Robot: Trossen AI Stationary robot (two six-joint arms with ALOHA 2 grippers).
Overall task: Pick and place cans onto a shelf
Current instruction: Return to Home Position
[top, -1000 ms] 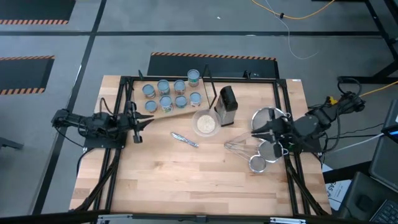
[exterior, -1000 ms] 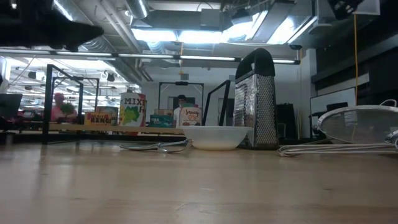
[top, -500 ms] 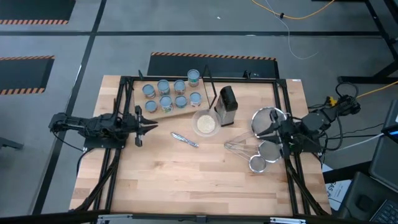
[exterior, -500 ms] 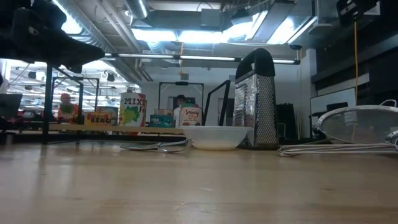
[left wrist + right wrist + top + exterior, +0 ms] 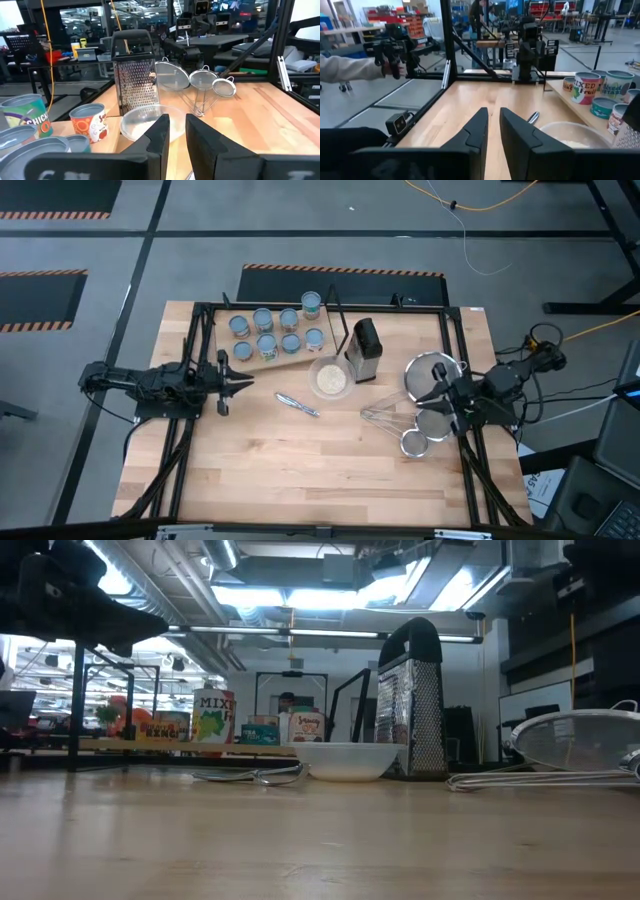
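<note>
You see a grey floor with hazard stripes, yellow cables trailing, and ceiling lights glowing over distant workbenches.

The left gripper now sits a bit farther in over the table than a second ago, pointing toward the middle. Half a second ago it was already at this spot. The right gripper is pulled back a little toward the right edge, and its arm is bent differently, with the far end turned up more. In the low view, a person far behind the table seems to be a little farther right.
</note>
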